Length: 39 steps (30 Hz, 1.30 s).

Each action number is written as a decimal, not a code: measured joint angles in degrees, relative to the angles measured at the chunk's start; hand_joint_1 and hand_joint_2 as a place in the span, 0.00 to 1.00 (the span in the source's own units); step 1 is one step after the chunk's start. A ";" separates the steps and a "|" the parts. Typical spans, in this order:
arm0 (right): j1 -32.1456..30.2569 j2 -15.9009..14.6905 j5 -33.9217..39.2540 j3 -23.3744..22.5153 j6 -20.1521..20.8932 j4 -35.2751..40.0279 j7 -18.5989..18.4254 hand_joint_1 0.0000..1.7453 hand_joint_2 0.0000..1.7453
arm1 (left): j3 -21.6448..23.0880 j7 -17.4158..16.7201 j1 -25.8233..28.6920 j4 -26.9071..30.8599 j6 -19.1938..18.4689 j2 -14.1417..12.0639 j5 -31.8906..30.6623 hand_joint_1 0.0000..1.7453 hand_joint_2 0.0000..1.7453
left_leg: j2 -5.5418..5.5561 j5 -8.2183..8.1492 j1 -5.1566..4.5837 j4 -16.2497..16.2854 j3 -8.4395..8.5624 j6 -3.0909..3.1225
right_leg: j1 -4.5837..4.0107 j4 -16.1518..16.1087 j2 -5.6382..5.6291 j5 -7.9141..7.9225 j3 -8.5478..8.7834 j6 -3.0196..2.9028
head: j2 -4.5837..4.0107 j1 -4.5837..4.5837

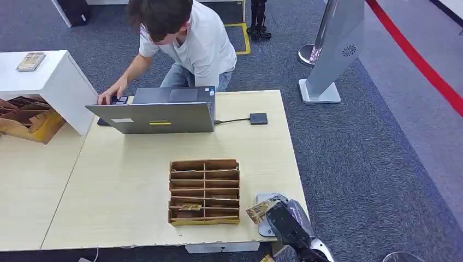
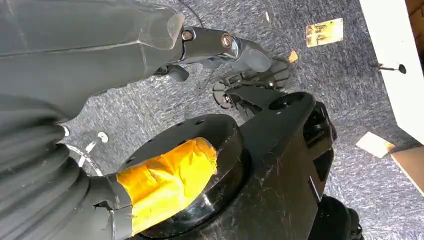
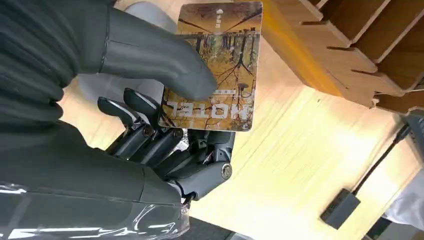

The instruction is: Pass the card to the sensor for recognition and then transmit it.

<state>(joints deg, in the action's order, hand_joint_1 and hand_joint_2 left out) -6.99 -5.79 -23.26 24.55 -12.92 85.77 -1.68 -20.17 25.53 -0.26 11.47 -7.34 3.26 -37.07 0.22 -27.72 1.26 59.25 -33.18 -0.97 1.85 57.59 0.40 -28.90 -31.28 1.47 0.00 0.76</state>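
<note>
My right hand [image 1: 284,221] hovers over the table's near right corner, just right of the wooden slotted organizer [image 1: 204,191]. It pinches a hotel card [image 1: 261,209] printed with autumn trees. In the right wrist view the thumb presses the card [image 3: 220,65] against the dark fingers [image 3: 150,130]. A grey pad [image 1: 264,227] lies on the table under the hand. A small black sensor box [image 1: 259,118] sits at the far right of the table, wired to the laptop [image 1: 158,115]. Another card [image 1: 191,207] lies in a lower organizer slot. My left hand [image 2: 210,42] hangs over the floor, holding nothing.
A person [image 1: 185,43] leans over the far side of the table, one hand [image 1: 112,93] beside the laptop. A white cabinet [image 1: 54,82] and a cardboard box [image 1: 27,120] stand at left. A grey kiosk stand [image 1: 327,60] is on the carpet at right. Loose cards [image 2: 325,31] lie on the floor.
</note>
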 joint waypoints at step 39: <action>3.61 2.10 -3.67 -1.05 0.35 -3.63 -10.75 1.00 1.00 | -1.05 -0.20 -0.02 0.00 -0.35 0.00 -0.31 0.00 1.00 | 0.00 0.00 0.00 0.00 0.01 0.00 | 0.00 0.00 0.00 0.00 0.00 0.00 | 0.00 0.00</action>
<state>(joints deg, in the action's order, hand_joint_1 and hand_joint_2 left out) -3.38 -3.69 -26.93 23.50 -12.57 82.14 -12.44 -21.22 25.33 -0.28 11.48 -7.69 3.26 -37.38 0.22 -27.72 1.26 59.25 -33.17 -0.97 1.86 57.58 0.40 -28.89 -31.28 1.47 0.00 0.76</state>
